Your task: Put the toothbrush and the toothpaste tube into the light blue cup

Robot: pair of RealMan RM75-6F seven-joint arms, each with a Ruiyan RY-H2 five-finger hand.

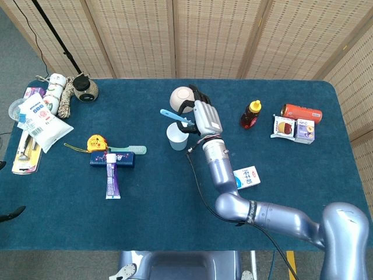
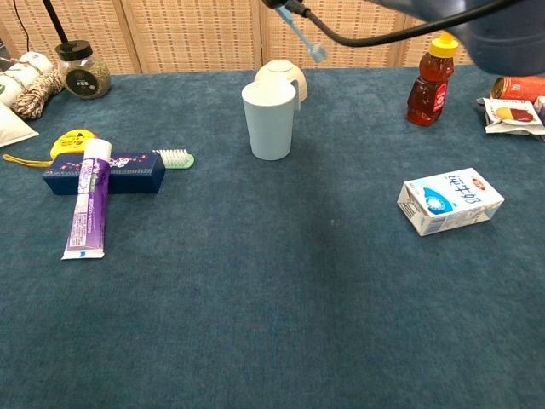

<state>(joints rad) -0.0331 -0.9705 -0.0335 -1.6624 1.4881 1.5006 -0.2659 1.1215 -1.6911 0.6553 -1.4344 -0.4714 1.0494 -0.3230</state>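
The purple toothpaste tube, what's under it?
The purple toothpaste tube lies across a dark blue box, its lower end on the blue tablecloth. The box's middle is covered.

- Even, bright, diffuse light; no glare on the blue tablecloth.
- Soft, short shadows lie close beside the light blue cup.
- Both views sharp; the arm above the cup is cropped in chest view.

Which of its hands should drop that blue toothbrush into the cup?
The right hand: it holds the blue toothbrush above the light blue cup. The left hand is only partly in view.
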